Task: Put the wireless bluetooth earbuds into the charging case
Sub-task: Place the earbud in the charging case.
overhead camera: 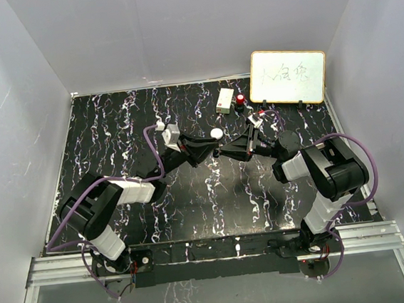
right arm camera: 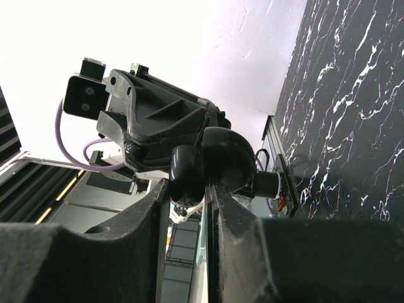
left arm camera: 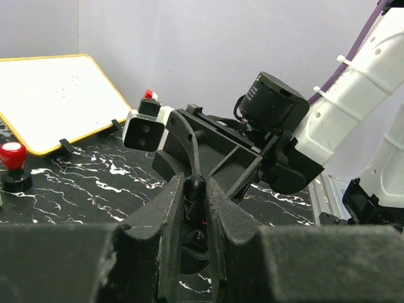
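Observation:
My two grippers meet tip to tip above the middle of the table. In the left wrist view my left gripper (left arm camera: 196, 189) is shut on a tiny black stemmed earbud (left arm camera: 194, 188). A rounded black part (left arm camera: 197, 243) shows lower in the gap; I cannot tell what it is. In the right wrist view my right gripper (right arm camera: 189, 189) is shut on the glossy black round charging case (right arm camera: 189, 170), with a larger black dome (right arm camera: 233, 158) beside it. From above, a small black rounded object shows at the fingertips where the grippers meet. The second earbud is not visible.
A small white round puck (overhead camera: 217, 133) lies just behind the grippers. A white box (overhead camera: 224, 100) and a red knob (overhead camera: 240, 100) stand at the back. A yellow-framed whiteboard (overhead camera: 288, 77) leans at the back right, also showing in the left wrist view (left arm camera: 57, 95).

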### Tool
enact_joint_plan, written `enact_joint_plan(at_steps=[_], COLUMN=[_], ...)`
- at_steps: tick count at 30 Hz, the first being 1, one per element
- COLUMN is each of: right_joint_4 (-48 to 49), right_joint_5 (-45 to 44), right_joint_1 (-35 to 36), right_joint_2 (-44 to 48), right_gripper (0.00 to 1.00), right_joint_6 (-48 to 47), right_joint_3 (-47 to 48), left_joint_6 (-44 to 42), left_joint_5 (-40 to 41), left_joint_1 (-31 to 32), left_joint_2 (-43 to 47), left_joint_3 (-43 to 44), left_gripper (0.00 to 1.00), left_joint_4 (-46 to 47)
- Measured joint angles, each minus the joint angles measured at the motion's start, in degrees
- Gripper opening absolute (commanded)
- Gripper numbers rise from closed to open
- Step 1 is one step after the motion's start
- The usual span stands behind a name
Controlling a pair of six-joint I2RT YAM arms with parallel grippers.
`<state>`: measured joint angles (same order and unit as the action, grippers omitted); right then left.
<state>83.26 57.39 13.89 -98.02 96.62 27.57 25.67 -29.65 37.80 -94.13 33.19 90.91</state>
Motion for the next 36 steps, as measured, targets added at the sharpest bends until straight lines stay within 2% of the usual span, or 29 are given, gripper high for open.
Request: enact_joint_plan(at_steps=[36], right_joint_4=[1.3], right_joint_5=[0.0], right_joint_1=[0.0], right_joint_2=[-1.5], right_gripper=[0.00], right_joint_6=[4.2], right_joint_3=[0.0], left_joint_6=[-3.1], left_joint_5=[0.7], left_joint_1=[0.2], left_joint_2=[-0.1], left_joint_3=[-1.2], left_gripper=[0.00], left_joint_4=[0.0])
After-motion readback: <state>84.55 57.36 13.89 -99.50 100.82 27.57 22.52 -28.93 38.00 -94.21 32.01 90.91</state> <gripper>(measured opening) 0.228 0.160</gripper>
